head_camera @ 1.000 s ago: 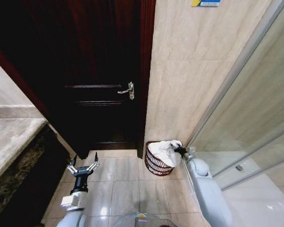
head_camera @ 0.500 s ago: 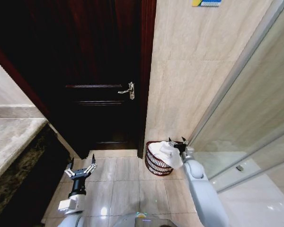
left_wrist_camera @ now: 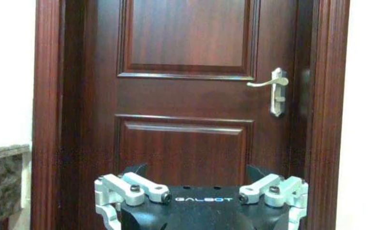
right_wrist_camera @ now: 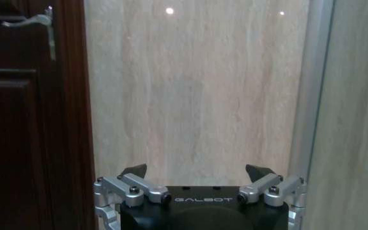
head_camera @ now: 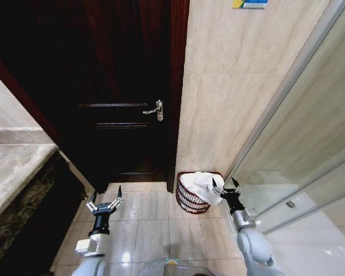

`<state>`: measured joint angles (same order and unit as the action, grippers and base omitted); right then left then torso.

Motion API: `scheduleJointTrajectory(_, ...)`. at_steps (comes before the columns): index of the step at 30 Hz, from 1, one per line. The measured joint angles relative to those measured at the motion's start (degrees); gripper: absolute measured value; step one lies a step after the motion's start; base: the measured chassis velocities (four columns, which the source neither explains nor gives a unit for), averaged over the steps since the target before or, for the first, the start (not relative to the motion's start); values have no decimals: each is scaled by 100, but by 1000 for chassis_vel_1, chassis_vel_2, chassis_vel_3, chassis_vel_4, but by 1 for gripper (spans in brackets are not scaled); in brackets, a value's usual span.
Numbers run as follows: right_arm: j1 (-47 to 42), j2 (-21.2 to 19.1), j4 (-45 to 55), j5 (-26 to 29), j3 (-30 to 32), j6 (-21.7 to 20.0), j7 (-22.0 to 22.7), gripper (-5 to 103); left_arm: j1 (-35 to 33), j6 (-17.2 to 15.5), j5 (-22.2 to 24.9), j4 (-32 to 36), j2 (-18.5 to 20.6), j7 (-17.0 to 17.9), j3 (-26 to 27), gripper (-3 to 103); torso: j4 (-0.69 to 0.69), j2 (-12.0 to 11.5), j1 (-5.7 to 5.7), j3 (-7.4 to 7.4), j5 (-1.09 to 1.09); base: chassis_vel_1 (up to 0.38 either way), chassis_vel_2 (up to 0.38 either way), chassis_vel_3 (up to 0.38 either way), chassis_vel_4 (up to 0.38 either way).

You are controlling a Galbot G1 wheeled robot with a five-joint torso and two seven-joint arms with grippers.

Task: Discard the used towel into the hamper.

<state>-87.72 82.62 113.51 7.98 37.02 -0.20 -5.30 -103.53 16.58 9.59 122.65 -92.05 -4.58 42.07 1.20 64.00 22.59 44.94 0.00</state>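
1. Nearest, the left gripper (head_camera: 104,202) hovers high over the tiled floor (head_camera: 155,230), fingers spread and holding nothing, well apart from the task's things. In its wrist view the fingers (left_wrist_camera: 134,168) point toward the dark door (left_wrist_camera: 190,96).
2. The right gripper (head_camera: 226,187) sits just beside the hamper (head_camera: 190,198), on the glass-partition side. Its fingers are spread and empty; the wrist view shows the fingers (right_wrist_camera: 133,170) apart, facing the tiled wall (right_wrist_camera: 197,96).
3. The white towel (head_camera: 200,185) lies piled in the hamper's mouth, just off the right fingers toward the door. Part of it appears to drape over the rim on the side nearest the fingers.
4. The drop looks done. To finish well, I judge the right arm should draw straight away from the basket, fingers kept apart, so no fold snags and pulls the cloth out.
5. Count: one hamper, one towel, two grippers.
6. Farthest, one door with one lever handle (head_camera: 154,108), and one glass partition (head_camera: 310,132) beyond the right fingers.
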Motion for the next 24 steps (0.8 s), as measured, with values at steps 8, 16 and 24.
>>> scheduleJointTrajectory(8, 61, 63, 5, 0, 11, -66, -22, 100, 84, -235, 3, 32, 160, -88, 1, 100, 1, -159, -76, -81, 0, 0, 0, 0, 0)
scheduleJointTrajectory(16, 51, 164, 14, 13, -29, 14, -154, 100, 73, -283, 10, -21, 493, -206, -18, 100, 0, -391, -184, -206, 0, 0, 0, 0, 0)
scheduleJointTrajectory(24, -73, 152, -97, 156, 108, 339, -306, 100, 207, -294, -41, -121, 509, -202, -74, 100, 2, -556, -266, -291, 0, 0, 0, 0, 0)
